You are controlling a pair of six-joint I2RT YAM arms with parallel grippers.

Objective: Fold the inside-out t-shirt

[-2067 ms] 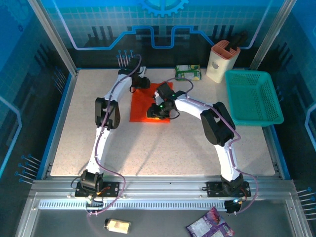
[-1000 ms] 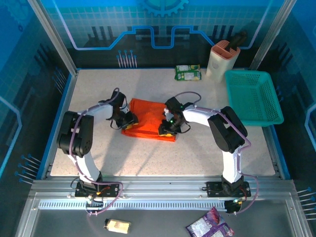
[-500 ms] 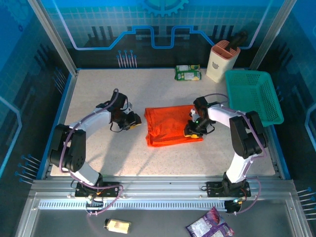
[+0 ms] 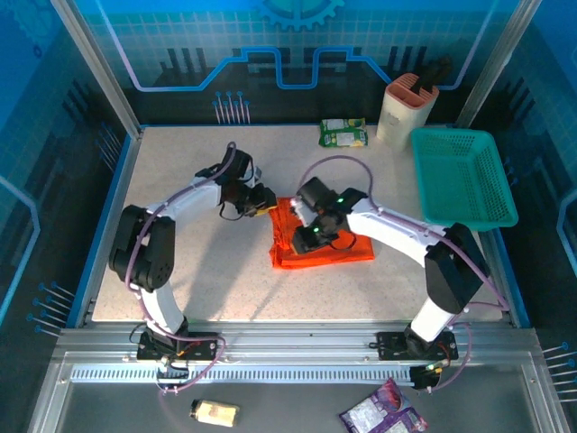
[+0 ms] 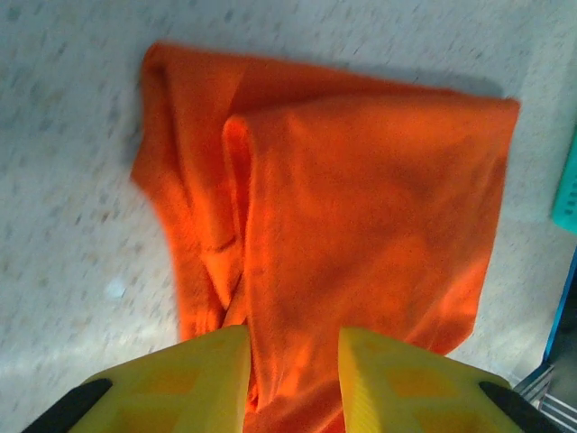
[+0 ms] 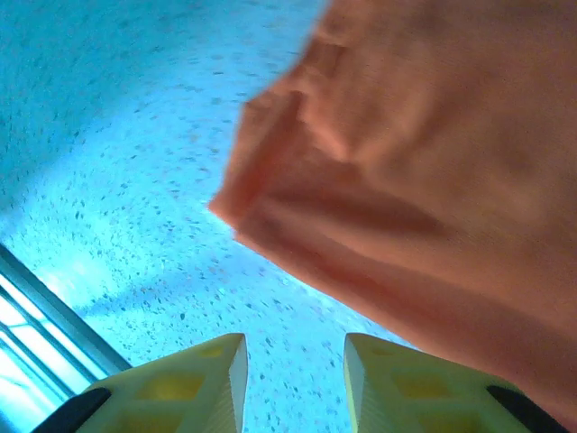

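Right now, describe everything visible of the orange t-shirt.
The orange t-shirt is plain, soft cloth with no print, folded into a rough rectangle and lying flat near the middle of the speckled table. A raised fold ridge runs along it, with wrinkles bunched beside it. The left gripper stands at its far-left corner and the right gripper above its left part, both with fingers apart. Whether either touches it is unclear.

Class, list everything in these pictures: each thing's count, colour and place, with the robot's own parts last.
t-shirt: one, orange, rumpled, mid-table.
basket: one, teal mesh, table's far right.
holder: one, beige, far edge, beside the basket.
packet: one, green, far edge, left of the holder.
wrapper: one, purple, below the table's near edge.
bottle: one, pale yellow, near edge too.
table: one, speckled beige.
left end effector: one, yellow fingers apart, at the t-shirt's far left corner.
right end effector: one, yellow fingers apart, over the t-shirt's left part.
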